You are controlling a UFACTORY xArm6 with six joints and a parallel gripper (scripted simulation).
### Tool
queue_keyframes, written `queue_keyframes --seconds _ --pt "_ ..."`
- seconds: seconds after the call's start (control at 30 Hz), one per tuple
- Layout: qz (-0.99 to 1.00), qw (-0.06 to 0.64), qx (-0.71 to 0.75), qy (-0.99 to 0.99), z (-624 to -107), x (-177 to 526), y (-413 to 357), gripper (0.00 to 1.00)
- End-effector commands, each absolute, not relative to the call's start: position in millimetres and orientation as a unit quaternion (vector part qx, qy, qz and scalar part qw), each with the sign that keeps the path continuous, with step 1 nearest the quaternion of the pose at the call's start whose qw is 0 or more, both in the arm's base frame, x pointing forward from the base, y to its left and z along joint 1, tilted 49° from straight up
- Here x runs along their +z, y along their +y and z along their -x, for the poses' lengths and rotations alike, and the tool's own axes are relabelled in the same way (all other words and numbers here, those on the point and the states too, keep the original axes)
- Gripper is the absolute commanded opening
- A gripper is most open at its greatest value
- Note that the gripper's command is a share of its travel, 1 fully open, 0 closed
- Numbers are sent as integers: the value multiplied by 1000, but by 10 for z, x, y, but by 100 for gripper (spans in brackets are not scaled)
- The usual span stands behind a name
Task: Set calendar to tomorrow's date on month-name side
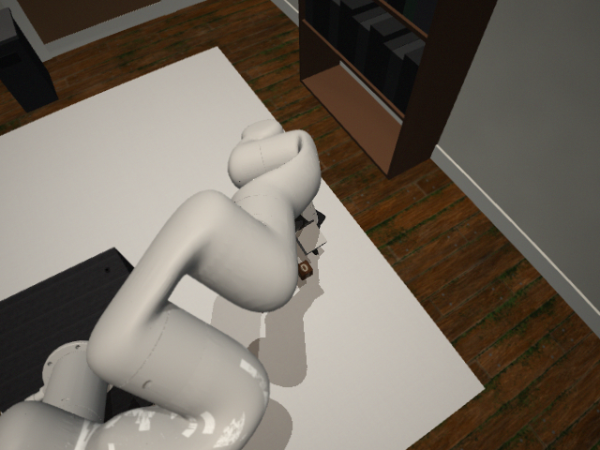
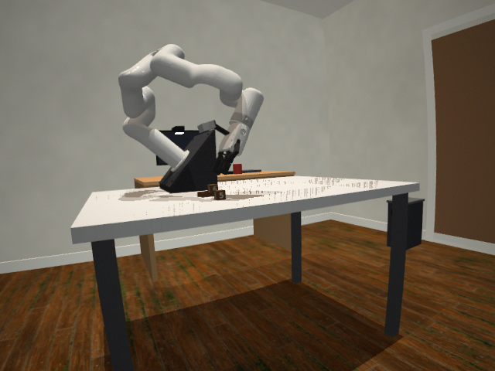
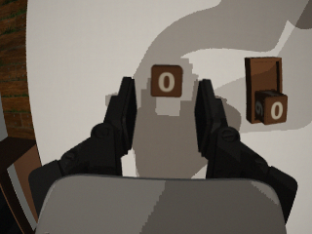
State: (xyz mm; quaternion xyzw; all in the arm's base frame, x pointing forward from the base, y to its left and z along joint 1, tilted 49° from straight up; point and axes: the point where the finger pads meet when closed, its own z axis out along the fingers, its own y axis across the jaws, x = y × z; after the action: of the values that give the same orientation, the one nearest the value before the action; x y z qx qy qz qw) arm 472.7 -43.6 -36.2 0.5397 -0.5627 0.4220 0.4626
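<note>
A loose brown cube (image 3: 167, 81) lies on the white table with a 0 on its top face. It also shows in the top view (image 1: 304, 269), and in the exterior view (image 2: 220, 195) with a 5 on its near side. The brown tray (image 3: 263, 81) lies flat to its right and holds the second cube (image 3: 269, 109), which shows a 0. My gripper (image 3: 166, 94) hangs above the loose cube, tilted, with its fingers half apart and nothing between them. In the exterior view the gripper (image 2: 223, 162) is well above the table. The month's name is not visible.
The arm's black base block (image 2: 191, 163) stands just behind the cubes. The table's right edge (image 1: 387, 262) is near the cube. A wooden desk with a red cup (image 2: 237, 168) stands behind the table. A bookshelf (image 1: 387, 72) stands on the floor.
</note>
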Motion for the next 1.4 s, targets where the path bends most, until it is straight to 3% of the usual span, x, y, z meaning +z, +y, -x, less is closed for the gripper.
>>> queue_keyframes --seconds 0.0,0.73,1.37 --pt "-520 488 446 -541 -4747 -370 -430 47" --pt "-429 578 534 -444 -4737 -430 -417 47" --pt "-428 579 535 -443 -4735 -458 -422 47"
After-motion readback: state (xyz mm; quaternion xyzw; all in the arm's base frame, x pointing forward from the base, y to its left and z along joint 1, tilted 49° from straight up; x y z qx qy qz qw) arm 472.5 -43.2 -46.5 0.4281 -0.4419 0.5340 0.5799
